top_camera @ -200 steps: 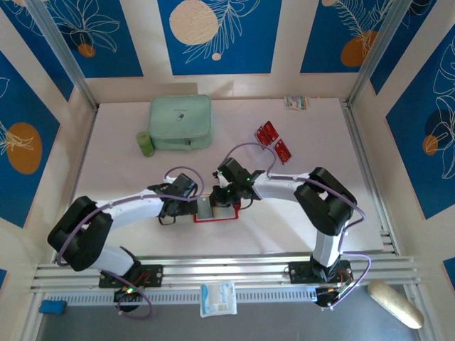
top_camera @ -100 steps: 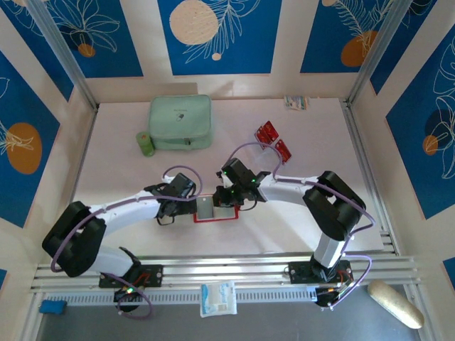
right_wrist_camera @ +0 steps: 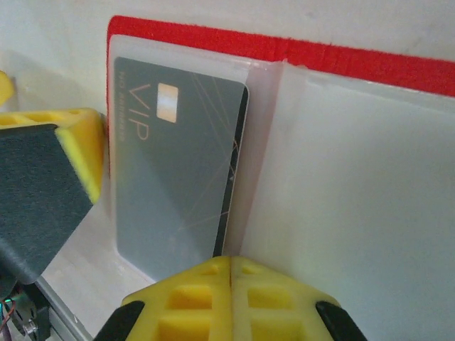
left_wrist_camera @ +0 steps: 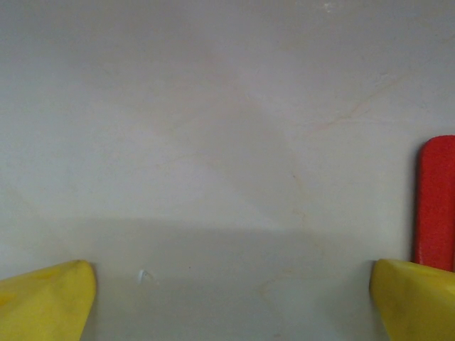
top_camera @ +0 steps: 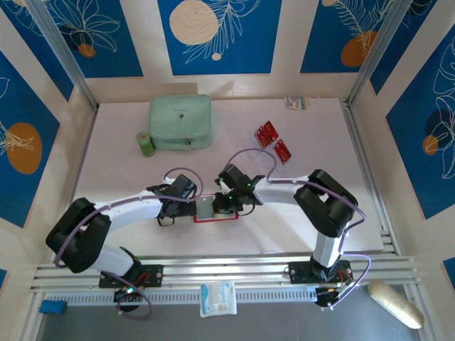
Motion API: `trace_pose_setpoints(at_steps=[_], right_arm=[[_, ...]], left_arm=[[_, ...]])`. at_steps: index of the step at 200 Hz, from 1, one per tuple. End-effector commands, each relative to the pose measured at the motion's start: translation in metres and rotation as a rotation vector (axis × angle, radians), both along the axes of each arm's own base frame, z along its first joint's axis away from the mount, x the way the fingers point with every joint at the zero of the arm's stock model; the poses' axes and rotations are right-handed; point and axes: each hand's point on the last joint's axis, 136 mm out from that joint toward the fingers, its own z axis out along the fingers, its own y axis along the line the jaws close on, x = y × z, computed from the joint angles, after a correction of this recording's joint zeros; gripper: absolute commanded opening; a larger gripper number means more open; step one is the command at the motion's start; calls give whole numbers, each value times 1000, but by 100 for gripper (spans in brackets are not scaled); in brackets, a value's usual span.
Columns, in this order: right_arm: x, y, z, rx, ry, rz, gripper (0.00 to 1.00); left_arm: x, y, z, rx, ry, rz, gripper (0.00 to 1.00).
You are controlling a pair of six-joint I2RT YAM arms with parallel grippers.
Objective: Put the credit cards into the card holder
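The red card holder (top_camera: 213,220) lies open at the middle of the bench (top_camera: 114,177), a grey VIP card (right_wrist_camera: 174,170) in its clear sleeve (right_wrist_camera: 259,106). The right gripper (right_wrist_camera: 231,273) is pinched shut at the card's edge. The left gripper (left_wrist_camera: 231,288), wide open and empty, stands just beside the holder. Two red cards (top_camera: 274,141) lie far right.

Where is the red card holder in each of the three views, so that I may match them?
Top view: card holder just below the picture's centre.
Left wrist: red strip at the right edge.
Right wrist: red border along the top, clear sleeves below.
Shared landmark: the left fingers, yellow, beside its red edge.
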Motion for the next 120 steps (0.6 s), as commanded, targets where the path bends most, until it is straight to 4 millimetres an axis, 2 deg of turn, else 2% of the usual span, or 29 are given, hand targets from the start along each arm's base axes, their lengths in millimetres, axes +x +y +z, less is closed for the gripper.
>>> trace_pose_setpoints(at_steps=[1,32,75,120], right_arm=[[-4,8,-3,-6,21,10,0],[-5,13,3,1,13,23,0],[-1,7,19,8,-15,10,0],[5,-7,40,-9,-80,-18,0]], left_arm=[[-8,7,-10,31,31,-16,100],[-9,7,-11,25,33,-14,100],[-8,6,-7,10,21,-11,100],[-1,3,13,-18,-33,-9,100]])
